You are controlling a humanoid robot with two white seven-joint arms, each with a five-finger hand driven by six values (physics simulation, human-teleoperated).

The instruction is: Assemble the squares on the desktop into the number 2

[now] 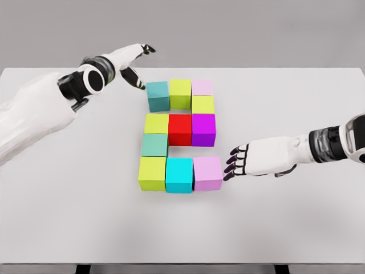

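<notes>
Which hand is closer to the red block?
The right hand. It sits low to the right of the red block, beside the pink block. The left hand is farther, up-left.

Simulated test bench, plain white table (pixel 68 217), featureless grey backdrop, flat-coloured cubes (pixel 179 130), no room furnishings visible

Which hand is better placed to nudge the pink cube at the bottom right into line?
Probably the right hand: its fingertips sit beside the pink cube, while the left hand is up by the teal cube.
</notes>
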